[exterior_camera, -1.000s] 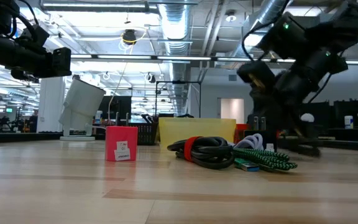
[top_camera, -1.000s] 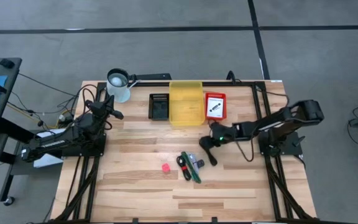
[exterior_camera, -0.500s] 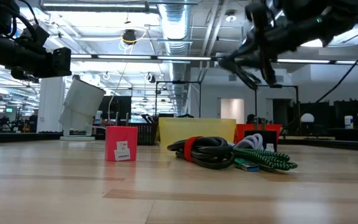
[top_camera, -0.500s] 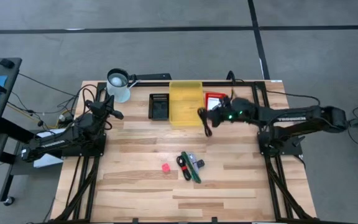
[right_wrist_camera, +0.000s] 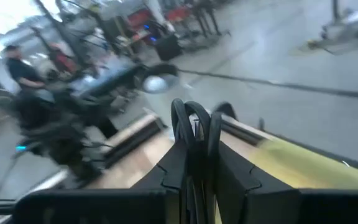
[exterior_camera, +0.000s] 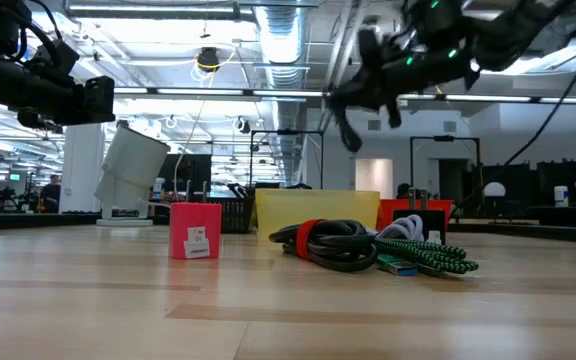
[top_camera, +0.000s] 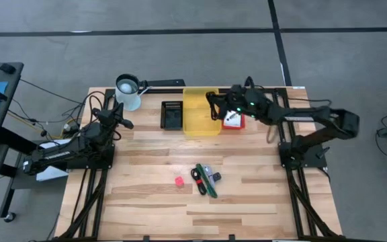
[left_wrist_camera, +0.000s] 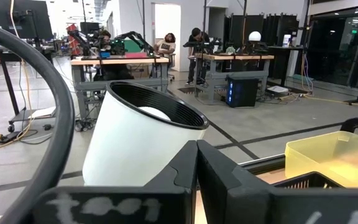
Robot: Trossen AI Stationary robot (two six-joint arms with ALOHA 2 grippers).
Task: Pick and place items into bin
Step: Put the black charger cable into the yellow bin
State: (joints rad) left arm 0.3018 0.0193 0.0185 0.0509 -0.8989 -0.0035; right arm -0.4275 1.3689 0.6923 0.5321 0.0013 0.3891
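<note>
My right gripper (top_camera: 212,109) hangs high over the right part of the yellow bin (top_camera: 197,124) and is shut on a thin black cable (right_wrist_camera: 191,121). On the table's middle lie a black coiled cable (top_camera: 199,179) with a red band, a green-and-black braided cable, a small silver-grey part (top_camera: 215,177) and a pink-red cube (top_camera: 179,181). The low view shows the cable (exterior_camera: 333,242), the green-and-black braided cable and the cube (exterior_camera: 195,230) resting flat on the wood. My left gripper (top_camera: 122,124) waits, shut, by the white cup (top_camera: 127,92) at the far left. My right gripper pinches the thin black cable between its two fingers (right_wrist_camera: 230,171). Its black loops (right_wrist_camera: 199,115) stick out past the fingertips. The thin cable is lifted clear, high above the bin (exterior_camera: 316,210), and in the low view its end (exterior_camera: 349,135) hangs below the gripper.
A black tray (top_camera: 172,114) lies left of the bin and a red box (top_camera: 232,115) right of it, partly under the right arm. Black rails run along the table's far edge and both sides. Bare wood lies near the table's near edge.
My right gripper has risen from the table beside the pile of items and swung toward the far edge and leftward, carrying the thin black cable, from right of the pile past the red box to above the yellow bin. The pile and cube stayed put.
</note>
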